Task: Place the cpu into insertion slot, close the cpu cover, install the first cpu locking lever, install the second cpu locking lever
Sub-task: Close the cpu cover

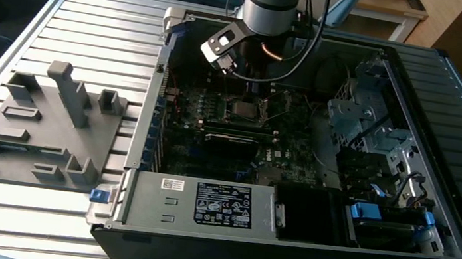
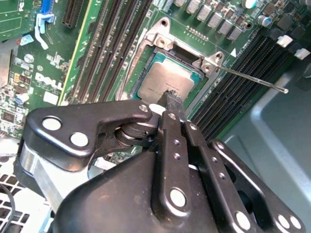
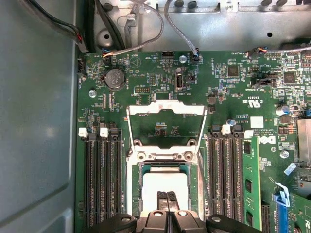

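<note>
The cpu (image 3: 164, 187), a flat square chip with a dull silver top, lies in the insertion slot (image 3: 165, 167) on the green motherboard; it appears too in the second wrist view (image 2: 163, 80). The cpu cover (image 3: 165, 108), a thin silvery frame, is swung open and lies back from its hinge over the board. A thin locking lever rod (image 2: 252, 80) sticks out from the socket corner. My gripper (image 3: 167, 198) is shut with nothing between its fingers, its tip (image 2: 170, 99) just over the chip's edge. In the exterior view the gripper (image 1: 241, 90) hangs above the socket (image 1: 243, 110).
Black memory slots (image 3: 102, 179) flank the socket, with a green memory stick (image 3: 250, 179) on one side. Cables (image 3: 146, 29) cross near the case wall (image 3: 39, 121). A grey fixture plate (image 1: 44, 125) stands on the exterior view's left; a power supply (image 1: 203, 203) and drive cage (image 1: 366, 120) sit inside the case.
</note>
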### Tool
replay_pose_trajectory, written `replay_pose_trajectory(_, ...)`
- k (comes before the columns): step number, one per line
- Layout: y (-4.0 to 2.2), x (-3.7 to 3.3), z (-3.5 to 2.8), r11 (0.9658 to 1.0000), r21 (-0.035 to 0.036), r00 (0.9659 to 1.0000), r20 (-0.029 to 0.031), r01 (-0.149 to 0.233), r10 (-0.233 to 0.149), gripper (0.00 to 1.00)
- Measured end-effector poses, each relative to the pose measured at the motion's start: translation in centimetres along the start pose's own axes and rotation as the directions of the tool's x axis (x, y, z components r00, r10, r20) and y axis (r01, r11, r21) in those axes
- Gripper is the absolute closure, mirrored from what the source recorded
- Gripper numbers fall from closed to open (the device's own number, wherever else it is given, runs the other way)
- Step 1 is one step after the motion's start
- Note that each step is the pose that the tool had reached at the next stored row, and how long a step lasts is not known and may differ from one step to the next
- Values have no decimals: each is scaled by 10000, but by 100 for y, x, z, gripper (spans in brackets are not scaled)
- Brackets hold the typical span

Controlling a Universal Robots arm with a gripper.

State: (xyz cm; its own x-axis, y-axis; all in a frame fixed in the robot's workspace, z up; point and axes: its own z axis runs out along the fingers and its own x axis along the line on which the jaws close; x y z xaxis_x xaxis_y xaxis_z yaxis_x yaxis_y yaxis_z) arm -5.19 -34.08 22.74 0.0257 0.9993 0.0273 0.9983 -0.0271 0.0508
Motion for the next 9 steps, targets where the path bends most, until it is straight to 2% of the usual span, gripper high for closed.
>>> replay_pose_trajectory(9, 2, 1, -29, 10000, -1, 10000, -2, 0, 0, 89)
